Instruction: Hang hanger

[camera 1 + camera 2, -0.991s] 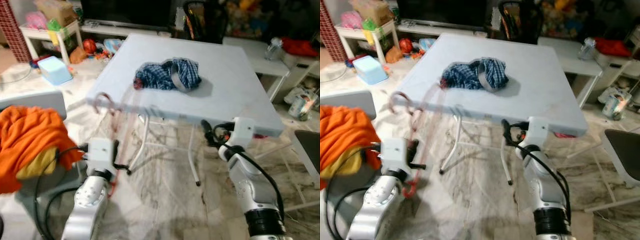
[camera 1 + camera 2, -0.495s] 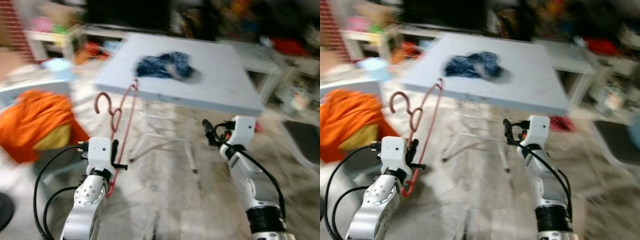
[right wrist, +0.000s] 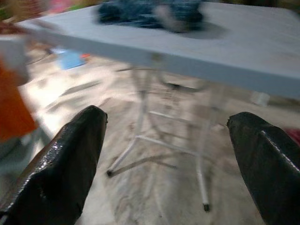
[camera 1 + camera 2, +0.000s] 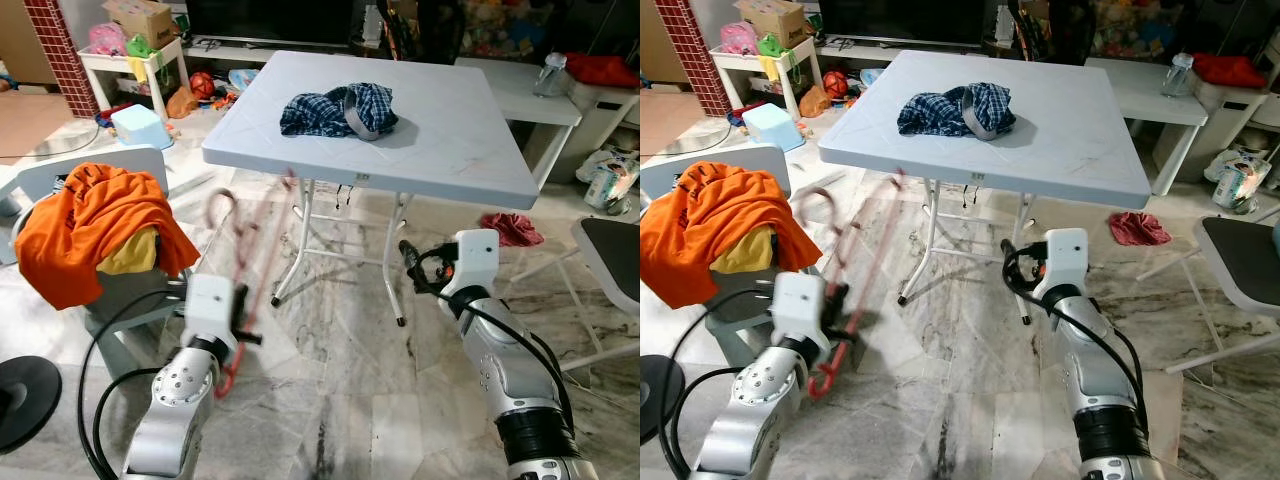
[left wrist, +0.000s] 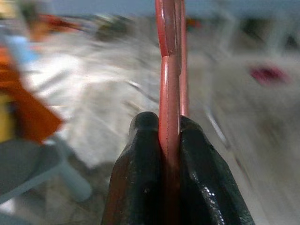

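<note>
A thin red hanger, blurred by motion, stands up from my left gripper, its hook at the top. In the left wrist view both black fingers are shut on the hanger's red bar. My right gripper is held up in front of the white folding table. Its fingers stand wide apart and open, with nothing between them. A crumpled blue plaid shirt lies on the table.
On my left, a grey chair carries an orange garment. A black round base sits at the lower left. A red cloth lies on the marble floor, and a dark chair seat stands at the right. A blue box and toy shelves are behind.
The whole view has shifted and sharpened as the camera moved; the table now sits farther off. The hanger stays in my left gripper and is swinging. The right gripper stays open.
</note>
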Controlling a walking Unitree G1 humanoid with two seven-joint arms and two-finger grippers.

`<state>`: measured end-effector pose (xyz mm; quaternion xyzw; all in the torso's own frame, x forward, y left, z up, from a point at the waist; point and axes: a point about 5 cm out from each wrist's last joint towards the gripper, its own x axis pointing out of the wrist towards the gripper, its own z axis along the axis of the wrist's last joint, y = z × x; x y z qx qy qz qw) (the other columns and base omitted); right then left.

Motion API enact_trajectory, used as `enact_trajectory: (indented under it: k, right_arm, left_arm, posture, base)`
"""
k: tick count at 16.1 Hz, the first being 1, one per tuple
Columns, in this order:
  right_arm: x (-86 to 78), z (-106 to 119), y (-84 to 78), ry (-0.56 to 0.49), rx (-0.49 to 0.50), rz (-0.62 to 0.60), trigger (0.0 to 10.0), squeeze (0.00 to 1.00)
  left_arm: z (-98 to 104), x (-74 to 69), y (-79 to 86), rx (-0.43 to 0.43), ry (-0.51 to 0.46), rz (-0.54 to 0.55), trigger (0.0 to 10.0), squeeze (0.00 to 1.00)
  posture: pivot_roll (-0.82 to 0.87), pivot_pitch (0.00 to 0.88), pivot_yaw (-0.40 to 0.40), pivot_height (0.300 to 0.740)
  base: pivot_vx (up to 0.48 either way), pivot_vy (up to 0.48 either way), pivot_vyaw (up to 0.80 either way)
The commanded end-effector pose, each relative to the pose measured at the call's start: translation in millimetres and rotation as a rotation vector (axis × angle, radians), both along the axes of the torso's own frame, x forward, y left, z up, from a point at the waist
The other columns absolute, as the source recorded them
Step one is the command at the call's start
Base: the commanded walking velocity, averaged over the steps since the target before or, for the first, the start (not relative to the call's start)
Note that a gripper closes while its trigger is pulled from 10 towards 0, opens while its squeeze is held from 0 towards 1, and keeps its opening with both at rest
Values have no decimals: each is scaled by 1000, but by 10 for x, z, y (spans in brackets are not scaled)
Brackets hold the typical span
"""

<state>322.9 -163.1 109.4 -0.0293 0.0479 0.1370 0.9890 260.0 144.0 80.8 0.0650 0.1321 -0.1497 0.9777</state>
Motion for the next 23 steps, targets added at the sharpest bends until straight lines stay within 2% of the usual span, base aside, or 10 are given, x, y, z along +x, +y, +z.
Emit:
enact_trajectory:
  k: [1,3,5,8,13,14,16,21,22,23]
  right_arm:
    - [-2,4,-7,-10,-62,62,10000,0]
    - [-26,2,-105,-5,-212,244,10000,0]
    - [-100,-23,-316,68,-426,515,10000,0]
    - [-306,-103,-372,196,-609,851,10000,0]
    - [-408,-117,-422,337,-658,1088,10000,0]
    - [-402,-106,-437,372,-670,1128,5804,0]
    - [-387,-81,-449,413,-670,1153,0,0]
    - [-319,-60,-564,505,-796,1148,0,0]
    - [-242,-26,-577,495,-826,1110,980,0]
    - [-170,16,-570,478,-840,1078,3137,0]
  left_arm:
    - [-49,-40,-32,9,61,-92,10000,0]
    - [53,-99,-41,0,62,-262,10000,0]
    - [45,-292,34,103,135,-559,10000,0]
    - [15,-390,30,200,152,-769,10000,0]
    - [-4,-476,-16,324,118,-978,10000,0]
    - [-4,-464,-20,361,98,-1006,10000,0]
    - [-8,-443,-25,373,77,-1002,10000,0]
    - [31,-217,-37,487,-76,-891,10000,0]
    - [71,-140,-37,492,-113,-853,10000,0]
    - [105,-82,-39,495,-139,-829,10000,0]
  posture:
    - [-15,0,-53,740]
    - [-17,0,-55,740]
    - [-14,0,-45,740]
    - [-23,0,-41,740]
    - [-28,0,-32,740]
    - [-29,0,-29,740]
    - [-29,0,-29,740]
    - [-29,0,-26,740]
    - [-27,0,-26,740]
    - [-24,0,-25,740]
  base:
    - [0,0,0]
    - [0,0,0]
    - [0,0,0]
    - [0,0,0]
    - [0,0,0]
    - [0,0,0]
    - [0,0,0]
    - [0,0,0]
    - [0,0,0]
    - [0,0,0]
